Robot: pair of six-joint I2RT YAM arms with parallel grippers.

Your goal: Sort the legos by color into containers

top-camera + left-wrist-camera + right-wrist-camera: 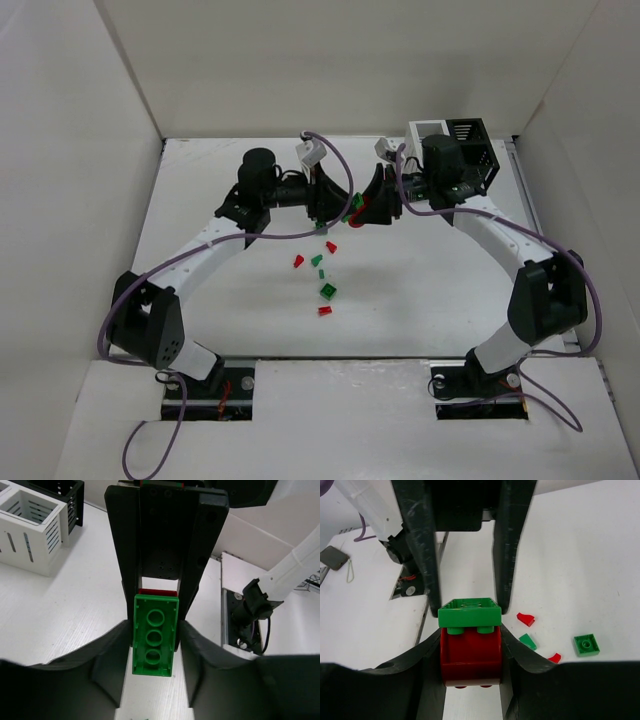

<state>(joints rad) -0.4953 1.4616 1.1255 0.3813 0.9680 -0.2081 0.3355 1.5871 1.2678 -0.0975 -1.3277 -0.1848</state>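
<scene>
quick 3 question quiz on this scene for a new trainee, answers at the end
1. True or false: no loose bricks lie on the table.
2. Which brick sits between the fingers of the left gripper? A red, B green, C purple.
3. Fill in: the right gripper is shut on the ___ brick.

Key
1. False: several loose bricks lie between the arms.
2. B, the green brick.
3. Red: the red brick is stuck under the green one.
</scene>
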